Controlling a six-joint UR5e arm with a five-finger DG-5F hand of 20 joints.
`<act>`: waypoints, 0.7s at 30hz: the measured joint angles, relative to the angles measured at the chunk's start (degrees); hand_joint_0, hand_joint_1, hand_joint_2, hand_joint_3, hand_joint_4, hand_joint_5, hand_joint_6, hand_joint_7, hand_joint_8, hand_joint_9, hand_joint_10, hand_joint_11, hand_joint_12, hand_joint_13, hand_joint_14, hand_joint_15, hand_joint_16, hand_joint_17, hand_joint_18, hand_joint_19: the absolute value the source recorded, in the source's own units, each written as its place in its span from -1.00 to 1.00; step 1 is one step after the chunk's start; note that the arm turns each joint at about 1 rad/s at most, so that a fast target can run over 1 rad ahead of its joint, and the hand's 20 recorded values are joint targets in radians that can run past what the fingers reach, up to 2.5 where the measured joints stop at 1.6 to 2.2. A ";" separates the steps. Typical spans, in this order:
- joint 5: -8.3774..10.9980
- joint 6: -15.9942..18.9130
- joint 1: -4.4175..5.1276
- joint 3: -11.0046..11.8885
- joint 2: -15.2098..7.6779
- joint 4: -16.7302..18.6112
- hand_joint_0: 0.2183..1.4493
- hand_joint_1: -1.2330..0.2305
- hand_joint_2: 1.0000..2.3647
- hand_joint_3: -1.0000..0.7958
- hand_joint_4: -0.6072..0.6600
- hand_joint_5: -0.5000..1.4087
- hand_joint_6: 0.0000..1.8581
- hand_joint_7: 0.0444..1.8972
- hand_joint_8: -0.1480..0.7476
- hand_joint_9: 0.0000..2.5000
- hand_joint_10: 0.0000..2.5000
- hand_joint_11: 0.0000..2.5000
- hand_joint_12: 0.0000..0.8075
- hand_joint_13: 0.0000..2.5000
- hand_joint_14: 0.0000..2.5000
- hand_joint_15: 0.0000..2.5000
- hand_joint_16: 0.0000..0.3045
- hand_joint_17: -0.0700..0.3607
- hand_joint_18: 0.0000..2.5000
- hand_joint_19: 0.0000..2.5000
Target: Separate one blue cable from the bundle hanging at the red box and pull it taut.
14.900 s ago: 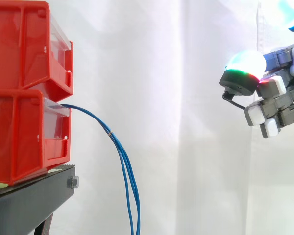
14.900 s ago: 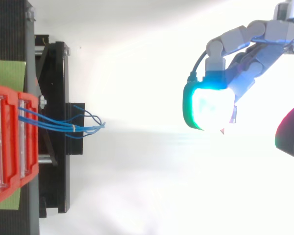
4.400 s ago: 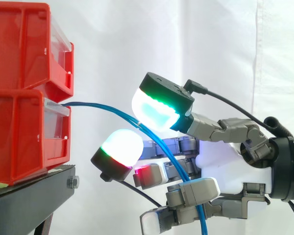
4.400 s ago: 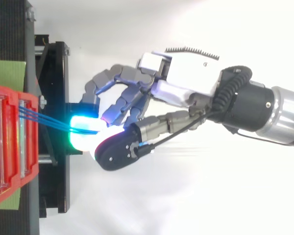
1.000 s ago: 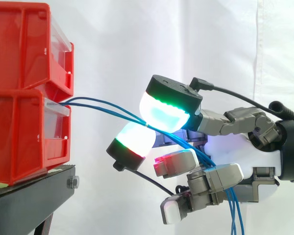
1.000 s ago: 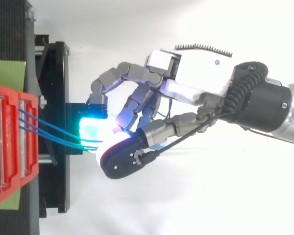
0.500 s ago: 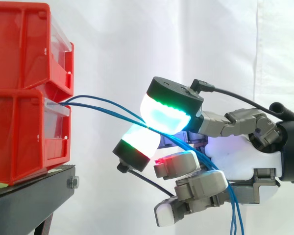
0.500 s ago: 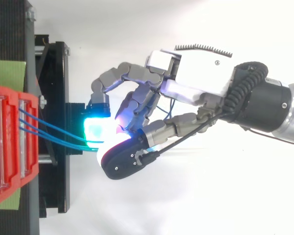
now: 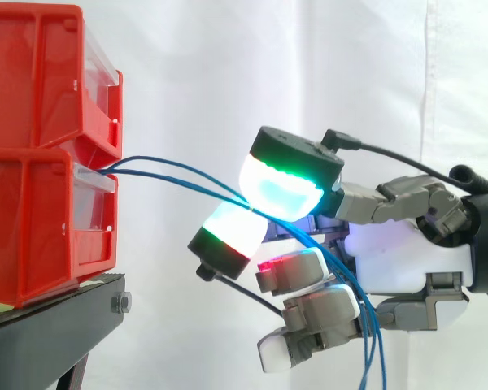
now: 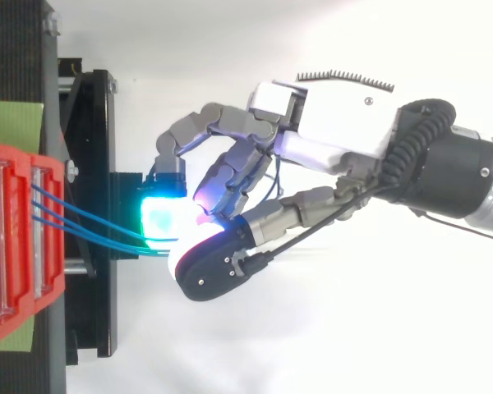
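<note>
Thin blue cables (image 9: 159,160) leave the lower red bin (image 9: 41,227) and fan rightward to my hand (image 9: 398,252). The hand is right of the bins. Its green-cyan thumb pad (image 9: 286,185) sits above and a white-green fingertip pad (image 9: 228,234) below, pinching the cables where they meet. Past the pinch the cables run down through the curled lower fingers and hang below the hand. From above, three blue cables (image 10: 90,224) cross from the bin to the glowing pads under my hand (image 10: 329,115).
A second red bin (image 9: 41,73) is stacked on the lower one, both on a black stand (image 9: 57,325). A white curtain hangs behind. Open space lies between the bins and the hand.
Since a second ago my hand has shifted slightly right, away from the bins, with the cables still pinched. The lower fingers have uncurled slightly round the hanging strands.
</note>
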 measured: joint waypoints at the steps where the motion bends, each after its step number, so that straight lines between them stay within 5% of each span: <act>1: -0.02 0.00 -0.02 -0.01 0.16 -0.25 -0.07 -0.58 -1.00 -0.44 -0.23 -0.72 0.01 0.03 -0.29 -0.14 -0.99 0.14 -0.18 -0.10 -0.98 0.00 -0.70 -0.20 -0.48 -0.58; 3: -0.05 0.00 -0.02 0.01 0.50 -0.83 -0.01 -0.52 -1.00 -0.44 -0.23 -0.72 0.01 0.05 -0.30 -0.15 -0.99 0.13 -0.19 -0.13 -0.98 -0.01 -0.70 -0.20 -0.52 -0.54; 5: -0.09 0.03 -0.02 0.01 0.64 -1.37 0.01 -0.48 -0.96 -0.13 -0.23 -0.73 0.02 0.02 -0.29 -0.20 -0.99 0.10 -0.17 -0.16 -0.98 -0.02 -0.70 -0.20 -0.57 -0.49; 7: -0.08 0.06 -0.02 0.01 0.69 -1.68 0.01 -0.47 -0.96 -0.05 -0.23 -0.74 0.02 0.00 -0.30 -0.24 -0.99 0.09 -0.17 -0.20 -0.98 -0.04 -0.70 -0.20 -0.60 -0.48; 9: -0.07 0.07 -0.02 0.01 0.70 -1.87 0.01 -0.47 -0.96 -0.07 -0.23 -0.75 0.01 0.00 -0.31 -0.28 -0.99 0.09 -0.15 -0.23 -0.98 -0.06 -0.70 -0.19 -0.60 -0.50; 13: -0.04 0.07 -0.03 0.02 0.71 -1.97 0.00 -0.54 -1.00 -0.43 -0.24 -0.75 0.00 -0.01 -0.31 -0.30 -0.99 0.08 -0.14 -0.27 -0.98 -0.12 -0.69 -0.18 -0.57 -0.58; 21: -0.09 0.12 -0.07 0.01 0.76 -1.99 0.02 -0.56 -0.98 -0.32 -0.33 -0.76 -0.01 0.02 -0.33 -0.44 -0.99 0.01 -0.13 -0.48 -0.98 -0.34 -0.69 -0.18 -0.64 -0.61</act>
